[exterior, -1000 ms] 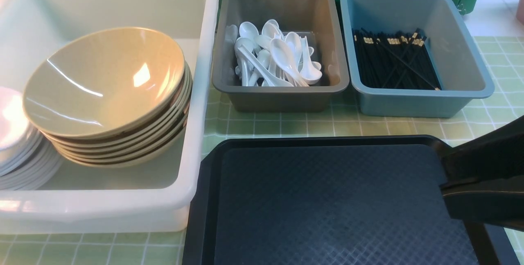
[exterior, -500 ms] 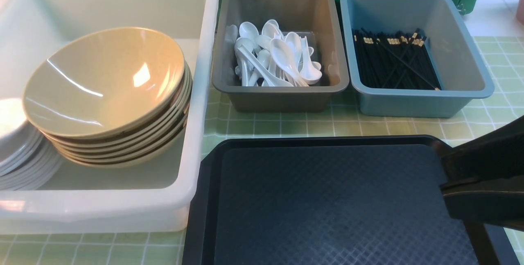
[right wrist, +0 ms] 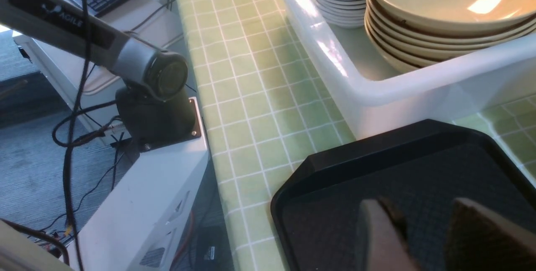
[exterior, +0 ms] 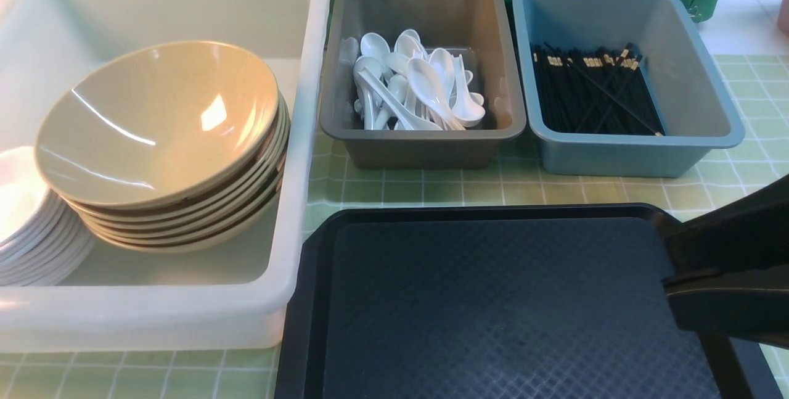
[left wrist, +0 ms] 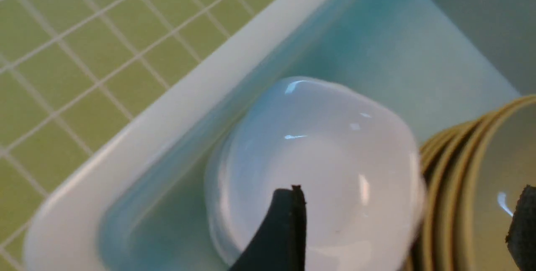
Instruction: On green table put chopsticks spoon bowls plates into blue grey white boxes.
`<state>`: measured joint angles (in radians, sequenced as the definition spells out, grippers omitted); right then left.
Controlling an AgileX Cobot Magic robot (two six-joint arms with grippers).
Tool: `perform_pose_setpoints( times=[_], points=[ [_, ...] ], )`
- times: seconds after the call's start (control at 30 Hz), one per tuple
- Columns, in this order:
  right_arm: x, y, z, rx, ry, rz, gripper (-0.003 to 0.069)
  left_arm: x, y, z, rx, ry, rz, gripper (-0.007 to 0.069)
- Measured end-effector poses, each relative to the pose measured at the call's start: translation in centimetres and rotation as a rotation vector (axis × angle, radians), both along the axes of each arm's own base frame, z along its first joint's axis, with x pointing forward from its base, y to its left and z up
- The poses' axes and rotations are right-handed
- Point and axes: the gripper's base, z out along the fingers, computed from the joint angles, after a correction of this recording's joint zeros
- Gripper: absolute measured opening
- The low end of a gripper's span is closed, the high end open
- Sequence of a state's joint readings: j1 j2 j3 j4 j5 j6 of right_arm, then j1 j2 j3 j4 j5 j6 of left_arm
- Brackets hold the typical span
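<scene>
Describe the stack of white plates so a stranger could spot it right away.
Find the big white box on the table's left. Inside, beside the tan bowls, at the box's left edge, sits the plates stack. They are small, white and rounded-square, unlike the round, far wider bowls.

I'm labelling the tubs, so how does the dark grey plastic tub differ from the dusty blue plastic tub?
The dark grey plastic tub holds a heap of glossy white ceramic spoons; the dusty blue plastic tub holds black chopsticks. The grey tub stands left of the blue one, next to the big translucent white tub. Both are rectangular with rolled rims, similar in size, on the pale green checked table.
</scene>
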<state>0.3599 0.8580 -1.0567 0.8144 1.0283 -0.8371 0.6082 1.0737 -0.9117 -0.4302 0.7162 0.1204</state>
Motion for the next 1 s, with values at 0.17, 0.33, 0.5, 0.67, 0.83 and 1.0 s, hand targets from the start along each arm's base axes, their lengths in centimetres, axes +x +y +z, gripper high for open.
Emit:
perform_pose_setpoints(
  times=[0.17,0.33,0.5,0.67,0.83,1.0],
  points=[
    [0.0,0.0,0.0,-0.003,-0.003,-0.003,0.0236,1.6,-6.2,5.4,0.166,-0.061,-0.449,0.0575],
    [0.3,-0.4,-0.5,-0.074,-0.027,-0.026,0.0236,-0.1,-12.5,7.9,0.246,-0.152,-0.802,0.0475],
    [1.2,-1.3,-1.2,-0.162,0.009,-0.171,0.0236,-2.9,-15.7,7.3,0.282,-0.14,-1.02,0.0361],
    [2.5,-3.3,-2.0,-0.283,0.081,-0.476,0.0236,-6.3,-15.8,4.1,0.333,-0.098,-1.056,0.0193],
    [2.7,-5.3,-2.7,-0.362,0.128,-0.712,0.0236,-9.9,-14.9,1.6,0.313,-0.219,-0.995,0.0026],
    [-0.4,-6.7,-4.5,-0.293,0.079,-0.774,0.0236,-13.2,-14.3,-1.5,0.195,-0.266,-0.963,-0.0001]
  ],
)
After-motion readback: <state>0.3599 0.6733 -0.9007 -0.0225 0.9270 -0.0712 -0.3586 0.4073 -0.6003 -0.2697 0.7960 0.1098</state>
